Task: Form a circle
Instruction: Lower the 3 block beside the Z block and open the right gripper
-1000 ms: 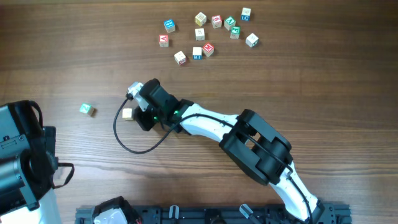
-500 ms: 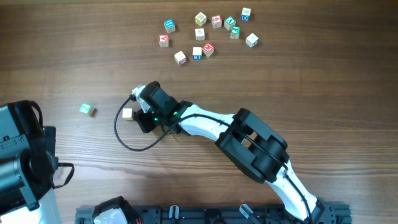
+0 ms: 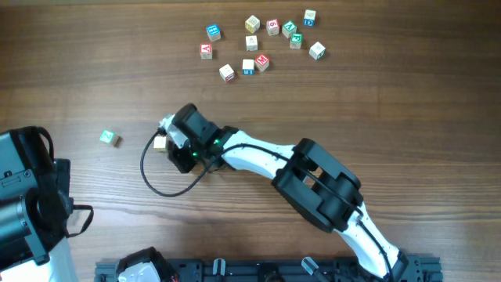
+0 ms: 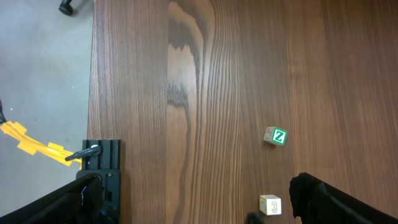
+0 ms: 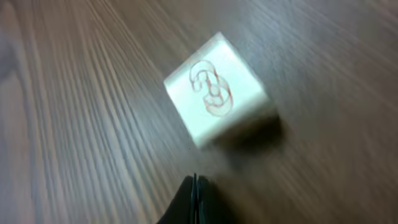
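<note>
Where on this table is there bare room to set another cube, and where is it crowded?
Bare wood: the top-left stretch between the green-faced cube and the scatter of cubes; also the right side beyond the right arm. Crowded: that scatter, and around the 3 cube by the right gripper.

Our right arm (image 3: 313, 184) reaches across leftward, right gripper (image 5: 194, 191) pinched shut, while our left gripper (image 4: 196, 193) gapes wide, apparently tucked back.

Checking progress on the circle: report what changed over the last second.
The shut right gripper shifted in the overhead view toward the pale wooden cube marked 3, nothing held. That cube, the green-faced Z cube and the scattered letter cubes stayed put.
</note>
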You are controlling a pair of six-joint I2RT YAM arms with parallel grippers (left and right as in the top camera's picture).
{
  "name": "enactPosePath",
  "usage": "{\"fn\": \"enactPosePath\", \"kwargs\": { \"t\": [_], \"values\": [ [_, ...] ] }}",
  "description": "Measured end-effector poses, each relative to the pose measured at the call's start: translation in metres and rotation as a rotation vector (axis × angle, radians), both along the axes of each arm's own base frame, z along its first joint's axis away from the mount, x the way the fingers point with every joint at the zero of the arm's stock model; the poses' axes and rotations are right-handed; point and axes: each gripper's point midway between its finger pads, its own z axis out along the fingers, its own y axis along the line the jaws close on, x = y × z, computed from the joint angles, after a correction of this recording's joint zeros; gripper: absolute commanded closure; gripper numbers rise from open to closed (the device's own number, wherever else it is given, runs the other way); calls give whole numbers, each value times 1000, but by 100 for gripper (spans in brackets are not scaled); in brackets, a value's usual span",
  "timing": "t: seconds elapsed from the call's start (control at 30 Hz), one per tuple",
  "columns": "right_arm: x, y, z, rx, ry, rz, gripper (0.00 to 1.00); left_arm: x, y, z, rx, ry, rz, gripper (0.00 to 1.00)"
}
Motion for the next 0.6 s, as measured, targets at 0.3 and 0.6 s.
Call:
{"fn": "enactPosePath", "kwargs": {
  "t": [0.3,0.6],
  "values": [
    [38,4,6,105,-58,-88,96,0,0,0,0,0,0,0],
    [14,22,7,175,-37,26,96,0,0,0,0,0,0,0]
  ]
}}
